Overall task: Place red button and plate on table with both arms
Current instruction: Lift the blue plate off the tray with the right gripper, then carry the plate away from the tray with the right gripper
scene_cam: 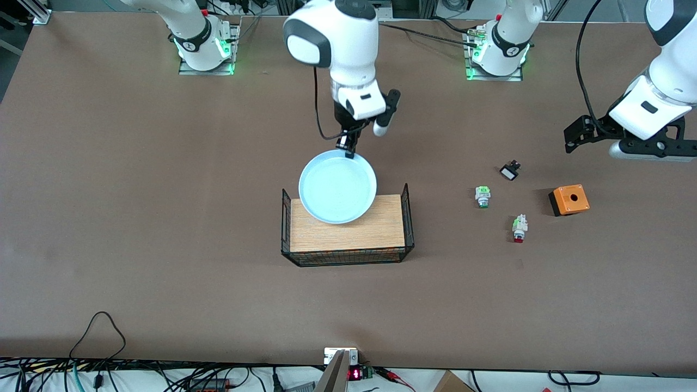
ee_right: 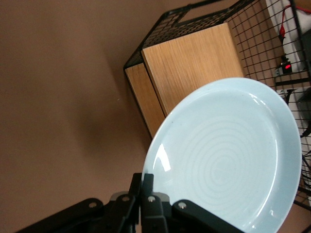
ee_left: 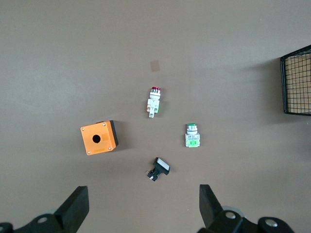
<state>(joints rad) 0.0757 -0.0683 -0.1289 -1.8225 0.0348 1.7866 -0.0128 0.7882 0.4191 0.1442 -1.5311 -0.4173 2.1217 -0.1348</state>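
Note:
My right gripper is shut on the rim of the pale-blue plate. The plate hangs tilted over the wooden board's edge that is farther from the front camera. The red button lies on the brown table toward the left arm's end. My left gripper hovers open over the table near it, with nothing between its fingers.
The wooden board sits in a black wire frame mid-table. Beside the red button lie a green-capped switch, a small black switch and an orange box with a hole.

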